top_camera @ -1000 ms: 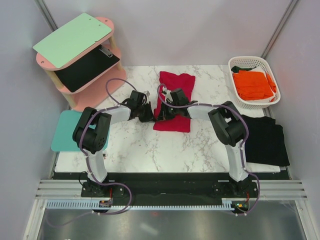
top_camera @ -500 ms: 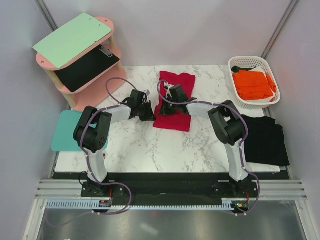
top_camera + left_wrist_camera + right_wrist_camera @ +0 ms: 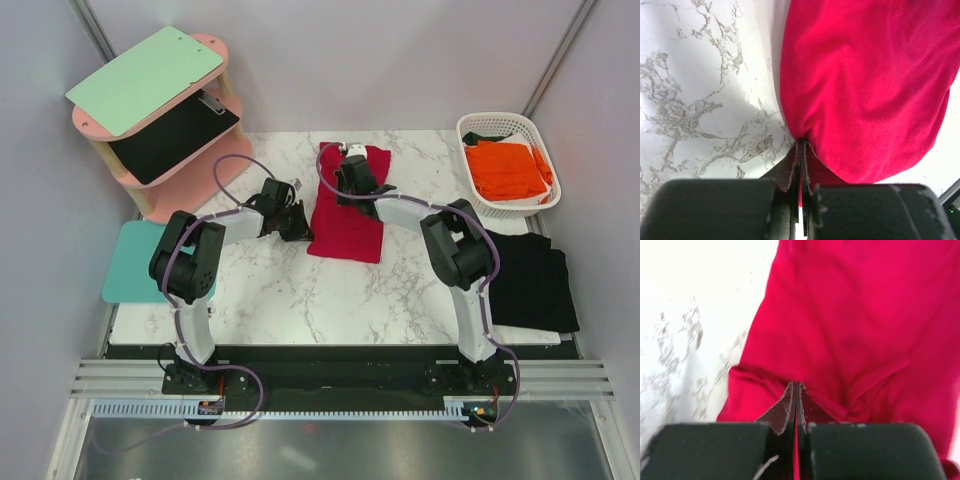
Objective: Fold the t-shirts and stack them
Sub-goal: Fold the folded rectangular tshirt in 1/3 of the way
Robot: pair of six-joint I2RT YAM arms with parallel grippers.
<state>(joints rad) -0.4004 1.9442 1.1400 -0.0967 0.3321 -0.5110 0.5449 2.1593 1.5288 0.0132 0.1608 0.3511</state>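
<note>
my left gripper (image 3: pixel 801 142) is pressed closed, with a thin sliver of red cloth caught between the two pads. that cloth is the edge of the crimson t-shirt (image 3: pixel 350 225). from this wrist the shirt swells away ahead and to the right of my fingertips, and bare marble table (image 3: pixel 300 290) runs along their left. my right gripper (image 3: pixel 795 385) is pinched together too, a red line of cloth showing in the slit between its pads. a small fold of the same shirt bunches right at those tips, the rest spreads ahead and to the right, and pale marble lies off to the left.

from above, the crimson t-shirt lies lengthwise mid-table as a narrow folded strip. my left fingers sit at its left edge close to the near corner, my right nearer its far end. the bright orange t-shirt (image 3: pixel 508 168) lies folded in the white basket (image 3: pixel 470 125) at the far right corner. the black t-shirt (image 3: pixel 530 280) lies flat at the table's right edge, well apart from both grippers.
</note>
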